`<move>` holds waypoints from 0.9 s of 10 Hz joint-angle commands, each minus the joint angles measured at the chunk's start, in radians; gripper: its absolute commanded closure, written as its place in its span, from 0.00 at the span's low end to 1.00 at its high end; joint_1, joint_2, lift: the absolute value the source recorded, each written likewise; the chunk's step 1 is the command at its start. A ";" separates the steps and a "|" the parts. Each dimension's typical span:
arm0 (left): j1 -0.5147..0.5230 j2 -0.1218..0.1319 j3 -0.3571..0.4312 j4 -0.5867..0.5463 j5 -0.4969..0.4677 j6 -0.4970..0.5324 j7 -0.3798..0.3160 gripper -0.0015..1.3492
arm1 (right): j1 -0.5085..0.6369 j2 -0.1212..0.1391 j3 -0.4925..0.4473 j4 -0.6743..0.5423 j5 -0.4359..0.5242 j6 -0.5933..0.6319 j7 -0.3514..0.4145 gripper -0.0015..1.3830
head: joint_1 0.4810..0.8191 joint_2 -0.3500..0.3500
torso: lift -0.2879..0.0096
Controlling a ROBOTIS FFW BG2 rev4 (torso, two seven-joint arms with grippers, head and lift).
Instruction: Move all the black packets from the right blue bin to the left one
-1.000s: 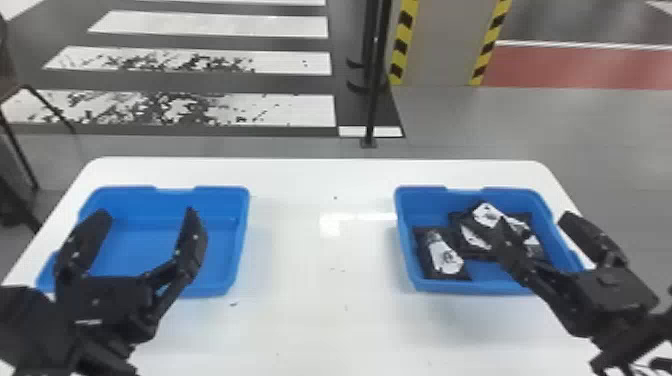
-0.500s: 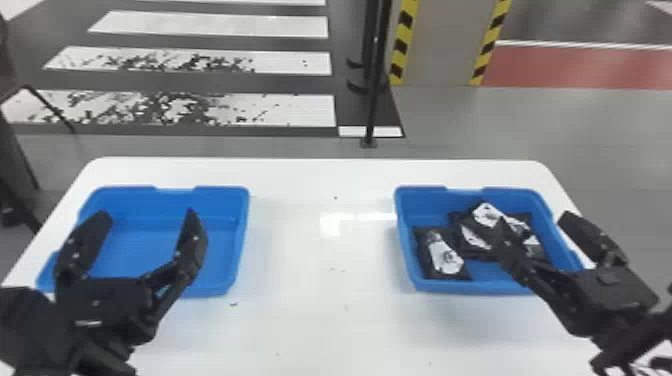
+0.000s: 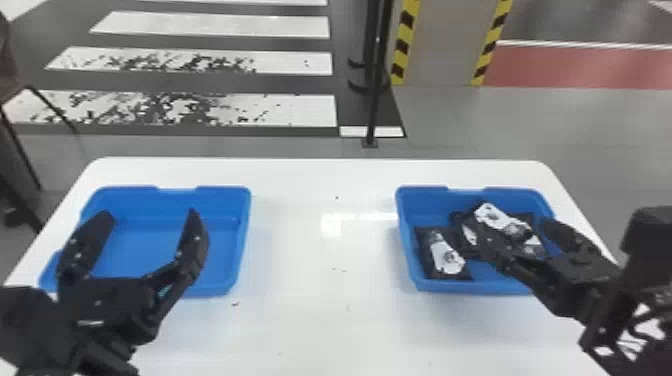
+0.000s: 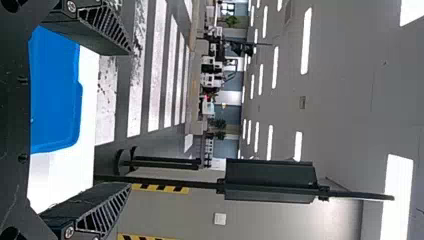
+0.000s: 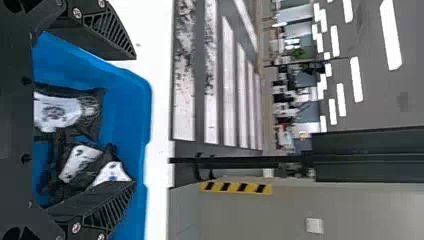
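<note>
Over on the bench (image 3: 310, 325), the black packets (image 3: 446, 255) lie in the right blue bin (image 3: 406, 240), one near the side facing the bench's middle and the others bunched beside it. The right gripper (image 3: 513, 231) is poised over them with its jaws spread, though I can't tell whether it touches any, while the left gripper (image 3: 149, 214) waits at the left blue bin (image 3: 244, 235), its jaws wide apart too.
</note>
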State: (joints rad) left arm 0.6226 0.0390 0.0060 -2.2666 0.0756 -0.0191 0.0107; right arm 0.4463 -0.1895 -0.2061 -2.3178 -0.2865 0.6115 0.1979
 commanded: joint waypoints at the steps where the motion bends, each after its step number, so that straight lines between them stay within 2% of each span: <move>1: -0.002 -0.001 -0.002 0.000 0.000 0.004 0.000 0.07 | -0.108 -0.018 0.001 0.068 0.013 0.213 0.017 0.10 | 0.63 0.43 | 0.50; 5: -0.002 -0.002 0.000 0.002 0.004 0.009 0.000 0.07 | -0.250 -0.018 0.017 0.252 0.023 0.282 0.024 0.10 | 0.63 0.40 | 0.50; 7: -0.004 -0.001 -0.002 0.002 0.004 0.009 -0.001 0.07 | -0.316 -0.021 0.033 0.358 -0.035 0.321 0.024 0.10 | 0.63 0.40 | 0.50; 9: -0.007 -0.001 0.000 0.005 0.008 0.009 -0.001 0.07 | -0.319 -0.022 0.061 0.326 -0.046 0.378 0.020 0.10 | 0.63 0.41 | 0.50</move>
State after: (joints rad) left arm 0.6163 0.0373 0.0049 -2.2630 0.0822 -0.0099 0.0096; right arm 0.1283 -0.2114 -0.1557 -1.9802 -0.3296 0.9698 0.2174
